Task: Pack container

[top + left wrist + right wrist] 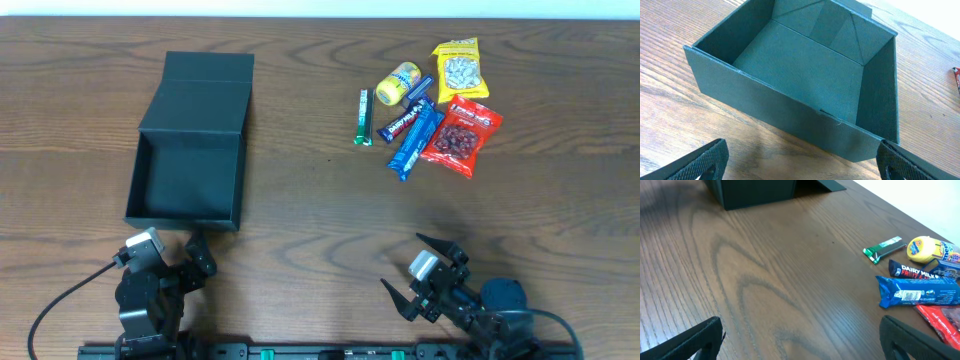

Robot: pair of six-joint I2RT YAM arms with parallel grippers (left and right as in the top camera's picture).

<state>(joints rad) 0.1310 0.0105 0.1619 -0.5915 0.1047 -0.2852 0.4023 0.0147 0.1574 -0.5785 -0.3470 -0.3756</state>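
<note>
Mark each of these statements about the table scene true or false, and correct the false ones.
1. The container sits open with nothing inside. True.
2. The left gripper holds a snack packet. False: its jaws stand open and empty.
3. The red packet lies inside the container. False: it lies on the table beside the blue packet.
4. The green bar is the snack nearest the container. True.
5. The right gripper is open and holds nothing. True.
</note>
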